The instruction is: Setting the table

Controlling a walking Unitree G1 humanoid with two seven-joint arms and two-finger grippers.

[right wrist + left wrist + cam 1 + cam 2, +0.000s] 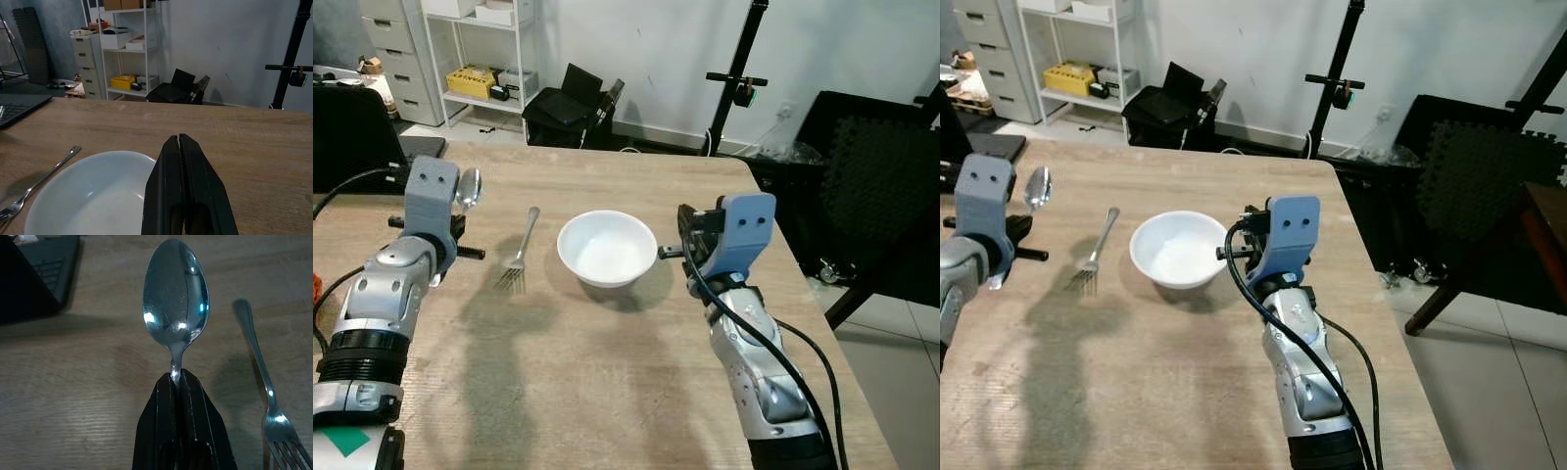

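Silver forearms fill the near edge of the worktop [607, 392], and the action is on the left: the left hand [177, 382] has its two black fingers pressed onto the neck of a spoon [176, 298], bowl pointing away, held well above the wood to the left of the fork [519, 253]. That fork lies flat, tines toward the robot, just left of the white bowl [607, 247] at the centre of the place setting.

Right hand [180, 147] sits beside the bowl's right rim, fingers pressed together with nothing between them (idle for now, by the look of it).

My read: the spoon is on its way to a spot in the setting. To land it well, lower it level until the handle rests on the wood, line it up parallel with the fork, then let go without dragging it.

Watch the fork, which is close enough to get nudged. A dark laptop [44, 274] sits at the far left of the worktop, while shelving [475, 49] and a black stand [734, 78] are well behind.
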